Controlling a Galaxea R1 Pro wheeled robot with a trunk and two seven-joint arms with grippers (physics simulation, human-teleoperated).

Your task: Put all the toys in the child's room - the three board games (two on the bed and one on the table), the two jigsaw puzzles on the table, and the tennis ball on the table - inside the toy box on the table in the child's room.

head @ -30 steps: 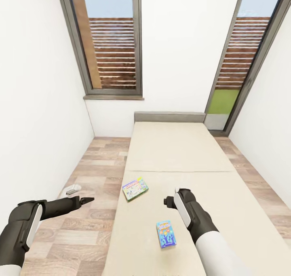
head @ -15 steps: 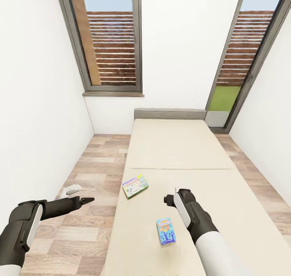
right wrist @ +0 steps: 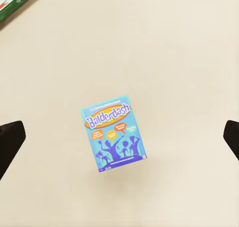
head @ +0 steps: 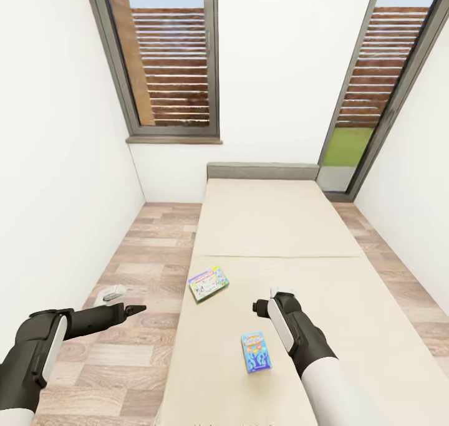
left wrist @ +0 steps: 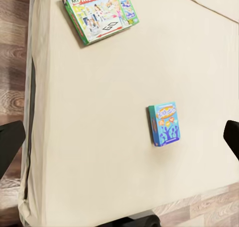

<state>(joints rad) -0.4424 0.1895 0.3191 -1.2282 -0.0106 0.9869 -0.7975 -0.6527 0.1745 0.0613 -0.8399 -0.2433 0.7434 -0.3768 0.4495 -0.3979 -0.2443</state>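
White-walled room, beige bed point(head: 274, 239) slightly higher in view than before: view tilting down. Small blue Balderdash box point(head: 256, 352) on mattress, below spread right gripper point(head: 264, 305). Left gripper point(head: 136, 309) spread over floor. Pickup pending.

The bed point(left wrist: 99, 137) lies under a plain cream cover, and both games lie flat on it, well apart from each other. The green-edged Monopoly box point(left wrist: 98, 12) sits near the bed's side edge, turned at a slant, its red title strip and pale board artwork facing up. The small blue board game point(left wrist: 164, 123) rests farther in from that edge, closer to the middle of the bed, its cover showing an orange banner and dark figures. Wood-plank floor point(left wrist: 15, 62) runs along the bed's edge beside the Monopoly box. The right end effector's two dark fingertips point(left wrist: 10, 144) stand wide apart, with the blue box between them and untouched.
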